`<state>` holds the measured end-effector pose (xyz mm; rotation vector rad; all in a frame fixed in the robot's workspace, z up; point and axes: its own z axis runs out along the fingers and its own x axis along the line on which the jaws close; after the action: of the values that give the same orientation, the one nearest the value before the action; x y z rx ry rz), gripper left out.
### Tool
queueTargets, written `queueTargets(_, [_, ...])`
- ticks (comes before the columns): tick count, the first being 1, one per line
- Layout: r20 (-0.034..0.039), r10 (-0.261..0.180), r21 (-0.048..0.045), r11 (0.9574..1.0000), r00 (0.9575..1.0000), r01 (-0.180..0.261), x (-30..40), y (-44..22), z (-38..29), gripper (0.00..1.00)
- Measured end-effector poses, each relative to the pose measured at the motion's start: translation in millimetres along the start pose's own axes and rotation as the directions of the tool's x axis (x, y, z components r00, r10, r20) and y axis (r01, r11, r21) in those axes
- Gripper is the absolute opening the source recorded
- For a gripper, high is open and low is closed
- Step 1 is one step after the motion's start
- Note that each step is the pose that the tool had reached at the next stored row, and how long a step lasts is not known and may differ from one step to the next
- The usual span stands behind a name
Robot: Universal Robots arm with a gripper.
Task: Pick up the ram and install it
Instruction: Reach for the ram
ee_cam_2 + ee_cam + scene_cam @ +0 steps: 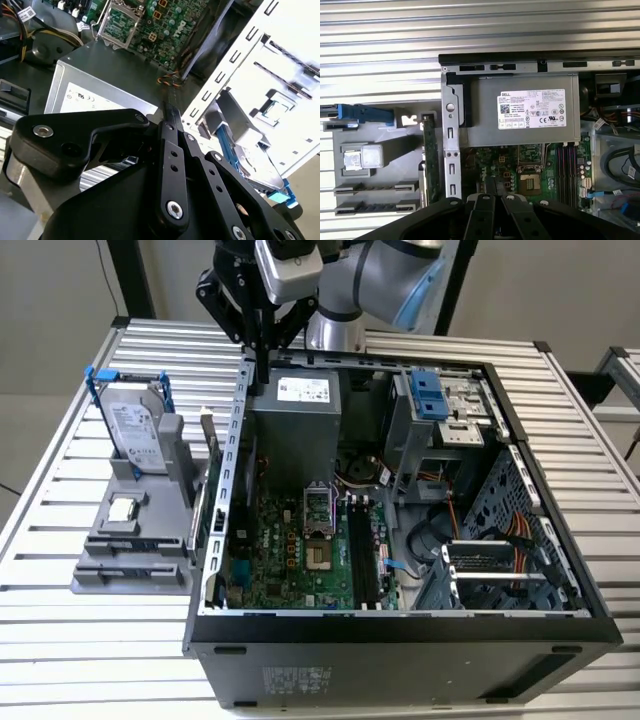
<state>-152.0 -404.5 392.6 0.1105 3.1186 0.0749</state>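
Observation:
The ram point(431, 150) is a thin dark stick standing on edge in a long, low holder of the grey fixture point(375, 175), beside the open computer case point(235, 450). In the exterior view the ram point(213, 475) is at the fixture's front. My gripper point(262, 372) hangs above the case's back corner on the exterior view's left, over the power supply point(295, 420), higher than the ram and behind it. Its black fingers point(490, 182) are shut with nothing between them, as the second wrist view also shows for the gripper point(167, 109). Dark memory slots point(362, 560) lie on the motherboard.
The fixture also holds a silver hard drive point(135, 430) in a blue caddy and a small square processor chip point(122, 508). The case stands on a slatted metal table point(60, 640). Inside it are cables point(500, 540), a drive cage point(440, 405) and an open processor socket point(318, 505).

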Motion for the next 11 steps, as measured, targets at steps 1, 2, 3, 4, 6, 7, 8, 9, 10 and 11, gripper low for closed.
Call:
queueTargets(1, [0.0000, 0.000, 0.0000, 1.0000, 1.0000, 0.000, 0.9, -0.1, 0.0, 0.00])
queueTargets(2, [0.0000, 0.000, 0.0000, 1.0000, 1.0000, 0.000, 1.8, -0.1, -0.1, 0.00])
queueTargets(3, [0.0000, 0.000, 0.0000, 1.0000, 1.0000, 0.000, 2.8, -0.2, -0.1, 0.00])
queueTargets(4, [0.0000, 0.000, 0.0000, 1.0000, 1.0000, 0.000, 4.0, -0.3, -0.1, 0.00])
queueTargets(6, [0.0001, 0.000, 0.0000, 1.0000, 1.0000, 0.000, 6.3, -0.4, -0.1, 0.00])
queueTargets(7, [0.0000, 0.000, 0.0000, 1.0000, 1.0000, 0.000, 7.6, -0.5, -0.1, 0.00])
queueTargets(8, [0.0000, 0.000, 0.0000, 1.0000, 1.0000, 0.000, 8.8, -0.6, -0.2, 0.00])
queueTargets(9, [0.0000, 0.000, 0.0000, 1.0000, 1.0000, 0.000, 10.1, -0.7, -0.2, 0.00])
queueTargets(10, [0.0000, 0.000, 0.0000, 1.0000, 1.0000, 0.000, 11.4, -0.8, -0.3, 0.00])
queueTargets(11, [0.0000, 0.000, 0.0000, 1.0000, 1.0000, 0.000, 12.7, -0.9, -0.3, 0.00])
